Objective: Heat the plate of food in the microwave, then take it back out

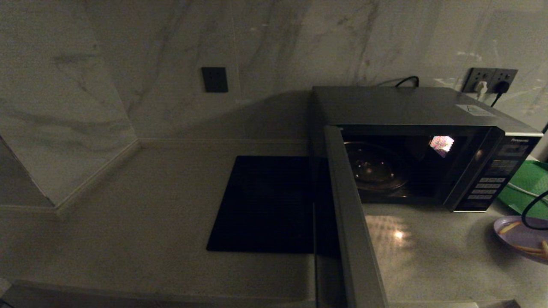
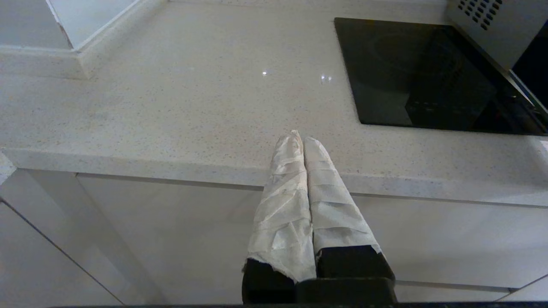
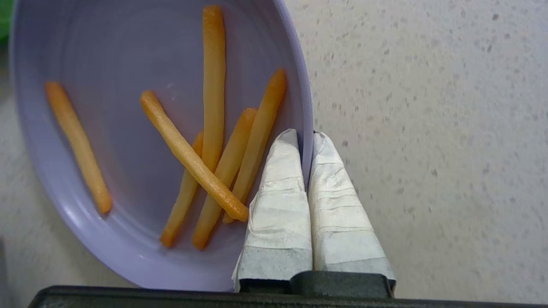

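The microwave (image 1: 428, 111) stands at the back right of the counter with its door (image 1: 351, 222) swung wide open toward me; the glass turntable (image 1: 376, 169) inside carries nothing. The pale-lavender plate of food (image 1: 520, 237) with orange-yellow fries (image 3: 214, 85) is at the far right, in front of the button panel. My right gripper (image 3: 305, 136) is shut on the plate's rim (image 3: 306, 115), one taped finger inside the plate and one outside. My left gripper (image 2: 301, 137) is shut on nothing, hanging by the counter's front edge, left of the black mat.
A flat black square mat (image 1: 265, 203) lies left of the open door. A green tray (image 1: 528, 186) sits behind the plate, right of the microwave. A black cable (image 1: 533, 207) loops over the plate. Marble wall behind, with sockets (image 1: 490, 81).
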Available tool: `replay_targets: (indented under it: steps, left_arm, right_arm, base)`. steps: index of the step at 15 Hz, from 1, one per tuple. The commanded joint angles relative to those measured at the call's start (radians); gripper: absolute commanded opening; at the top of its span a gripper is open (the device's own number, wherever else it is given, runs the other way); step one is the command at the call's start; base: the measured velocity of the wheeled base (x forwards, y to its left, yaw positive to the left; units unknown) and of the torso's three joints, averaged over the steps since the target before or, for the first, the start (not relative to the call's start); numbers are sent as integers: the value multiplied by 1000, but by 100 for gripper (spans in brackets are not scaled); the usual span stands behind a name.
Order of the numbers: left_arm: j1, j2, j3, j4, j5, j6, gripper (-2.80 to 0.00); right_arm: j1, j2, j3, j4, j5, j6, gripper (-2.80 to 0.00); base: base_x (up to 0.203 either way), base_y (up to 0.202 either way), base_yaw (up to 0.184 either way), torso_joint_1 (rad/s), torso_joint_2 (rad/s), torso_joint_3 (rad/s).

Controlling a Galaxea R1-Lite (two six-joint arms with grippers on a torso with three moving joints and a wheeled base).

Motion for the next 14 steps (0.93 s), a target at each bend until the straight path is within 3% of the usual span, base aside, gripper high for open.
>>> replay_targets:
  steps: [1,7,8,14]
  left_arm:
    - [0,0,0,0,1,-1,-280]
    - [0,0,0,0,1,-1,-280]
    - [0,1,0,0,1,-1,-280]
    - [1,1,0,0,1,-1,-280]
  right_arm:
    - [-11,33,1,-13,-2,3,-280]
    - [-18,52,6,-18,-2,-11,-280]
    - [-19,52,5,-18,-2,-12,0]
    - [-25,49,1,-15,-1,-12,0]
  base:
    - [0,0,0,0,0,0]
    - [0,0,0,0,0,0]
    - [0,0,0,0,0,0]
    - [0,0,0,0,0,0]
